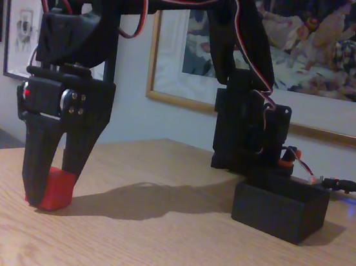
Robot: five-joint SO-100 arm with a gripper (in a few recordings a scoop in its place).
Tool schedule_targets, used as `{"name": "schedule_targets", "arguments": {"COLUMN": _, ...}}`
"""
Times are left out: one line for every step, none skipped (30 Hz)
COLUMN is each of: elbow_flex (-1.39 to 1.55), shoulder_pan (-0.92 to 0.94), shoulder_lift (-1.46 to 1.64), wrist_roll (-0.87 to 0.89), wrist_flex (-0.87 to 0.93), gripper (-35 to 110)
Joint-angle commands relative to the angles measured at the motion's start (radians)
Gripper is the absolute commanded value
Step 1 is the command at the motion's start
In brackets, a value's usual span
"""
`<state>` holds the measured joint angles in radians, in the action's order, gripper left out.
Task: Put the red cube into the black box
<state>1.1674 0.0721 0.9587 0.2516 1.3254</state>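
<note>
- The hand (46,189) hangs low at the left of the fixed view, pointing straight down, with its fingertips reaching the worktop (151,246).
- The red cube (52,190) sits on the worktop between the two black fingers (36,167); the fingers are clenched against its sides, so the hand is grasping the cube (its base seems to rest on the wood, though the shadow there makes this hard to judge).
- The black box (279,211) stands on the worktop at the right of the view, well apart from the cube, its open top facing up.
- Just behind the box rises the arm's black base (249,132), with red, white and black wires (136,11) looping along the arm's upper links.
- A small orange-red connector part (285,163) shows at the foot of the base, just above the box's back wall.
- The arm casts a broad shadow (150,202) across the wood between the cube and the box.
- Framed pictures (318,53) hang on the wall behind.
</note>
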Motion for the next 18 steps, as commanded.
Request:
{"name": "schedule_targets", "arguments": {"elbow_flex": -0.003, "shoulder_pan": 0.009, "shoulder_lift": 0.098, "wrist_roll": 0.021, "wrist_flex": 0.029, "gripper": 3}}
{"name": "schedule_targets", "arguments": {"elbow_flex": 0.008, "shoulder_pan": 0.011, "shoulder_lift": 0.126, "wrist_roll": 0.018, "wrist_flex": 0.034, "gripper": 2}}
{"name": "schedule_targets", "arguments": {"elbow_flex": 0.026, "shoulder_pan": 0.012, "shoulder_lift": 0.164, "wrist_roll": 0.014, "wrist_flex": 0.038, "gripper": 2}}
{"name": "schedule_targets", "arguments": {"elbow_flex": 0.041, "shoulder_pan": 0.015, "shoulder_lift": 0.212, "wrist_roll": 0.011, "wrist_flex": 0.051, "gripper": 2}}
{"name": "schedule_targets", "arguments": {"elbow_flex": 0.049, "shoulder_pan": 0.018, "shoulder_lift": 0.258, "wrist_roll": 0.011, "wrist_flex": 0.069, "gripper": 1}}
{"name": "schedule_targets", "arguments": {"elbow_flex": 0.051, "shoulder_pan": 0.023, "shoulder_lift": 0.304, "wrist_roll": 0.011, "wrist_flex": 0.091, "gripper": 1}}
{"name": "schedule_targets", "arguments": {"elbow_flex": 0.049, "shoulder_pan": 0.031, "shoulder_lift": 0.351, "wrist_roll": 0.014, "wrist_flex": 0.121, "gripper": 0}}
{"name": "schedule_targets", "arguments": {"elbow_flex": 0.046, "shoulder_pan": 0.043, "shoulder_lift": 0.397, "wrist_roll": 0.02, "wrist_flex": 0.158, "gripper": 0}}
{"name": "schedule_targets", "arguments": {"elbow_flex": 0.046, "shoulder_pan": 0.063, "shoulder_lift": 0.448, "wrist_roll": 0.026, "wrist_flex": 0.198, "gripper": 0}}
{"name": "schedule_targets", "arguments": {"elbow_flex": 0.058, "shoulder_pan": 0.091, "shoulder_lift": 0.502, "wrist_roll": 0.029, "wrist_flex": 0.232, "gripper": 0}}
{"name": "schedule_targets", "arguments": {"elbow_flex": 0.081, "shoulder_pan": 0.124, "shoulder_lift": 0.555, "wrist_roll": 0.025, "wrist_flex": 0.259, "gripper": 0}}
{"name": "schedule_targets", "arguments": {"elbow_flex": 0.107, "shoulder_pan": 0.163, "shoulder_lift": 0.607, "wrist_roll": 0.015, "wrist_flex": 0.287, "gripper": 0}}
{"name": "schedule_targets", "arguments": {"elbow_flex": 0.137, "shoulder_pan": 0.207, "shoulder_lift": 0.653, "wrist_roll": 0.003, "wrist_flex": 0.307, "gripper": 0}}
{"name": "schedule_targets", "arguments": {"elbow_flex": 0.167, "shoulder_pan": 0.253, "shoulder_lift": 0.693, "wrist_roll": -0.012, "wrist_flex": 0.321, "gripper": 0}}
{"name": "schedule_targets", "arguments": {"elbow_flex": 0.199, "shoulder_pan": 0.302, "shoulder_lift": 0.73, "wrist_roll": -0.031, "wrist_flex": 0.331, "gripper": 0}}
{"name": "schedule_targets", "arguments": {"elbow_flex": 0.232, "shoulder_pan": 0.356, "shoulder_lift": 0.761, "wrist_roll": -0.052, "wrist_flex": 0.337, "gripper": 1}}
{"name": "schedule_targets", "arguments": {"elbow_flex": 0.267, "shoulder_pan": 0.411, "shoulder_lift": 0.787, "wrist_roll": -0.08, "wrist_flex": 0.339, "gripper": 1}}
{"name": "schedule_targets", "arguments": {"elbow_flex": 0.304, "shoulder_pan": 0.468, "shoulder_lift": 0.804, "wrist_roll": -0.109, "wrist_flex": 0.339, "gripper": 1}}
